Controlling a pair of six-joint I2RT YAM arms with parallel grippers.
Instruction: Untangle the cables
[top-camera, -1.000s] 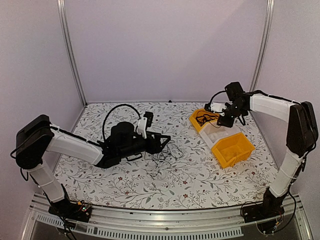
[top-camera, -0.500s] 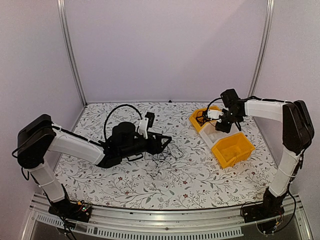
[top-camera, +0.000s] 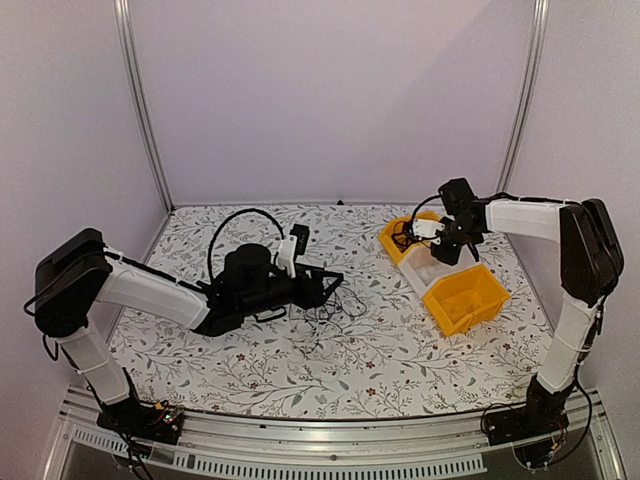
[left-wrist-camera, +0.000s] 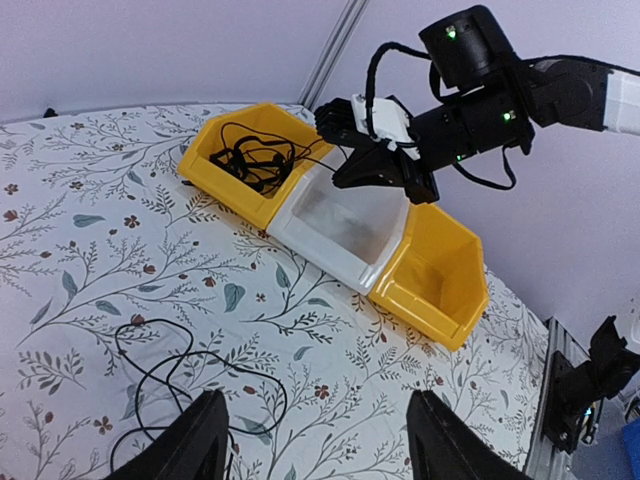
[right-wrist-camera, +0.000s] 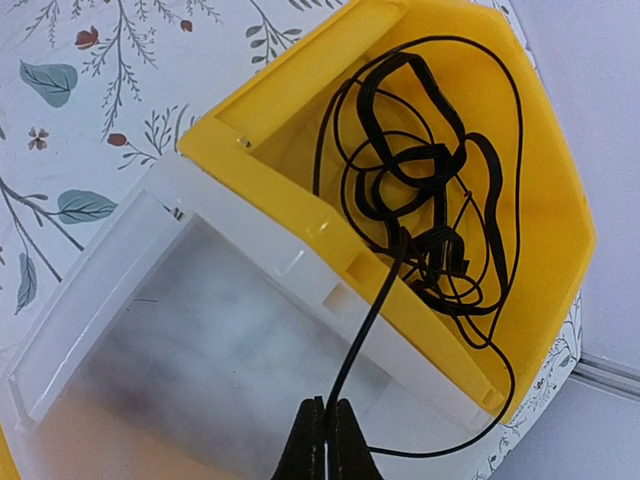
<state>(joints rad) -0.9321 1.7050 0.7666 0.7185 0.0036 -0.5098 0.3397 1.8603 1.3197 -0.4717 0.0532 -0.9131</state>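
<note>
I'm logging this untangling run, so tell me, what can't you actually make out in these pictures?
Top view: the loose cables beside the left gripper are too thin and small to count.
Left wrist view: they run off the bottom edge; ends unseen.
Right wrist view: the held cable, pinched by the right gripper, vanishes into the overlapping tangle in the yellow bin.
Same view: the white bin is blurred inside.

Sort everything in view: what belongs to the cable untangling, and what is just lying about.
Job in hand:
bundled black cables
loose black cable
right gripper, jaws shut on a strand of the bundle
left gripper, jaws open

Lying about:
far yellow bin holding the bundle
white bin
empty yellow bin
floral table
</note>
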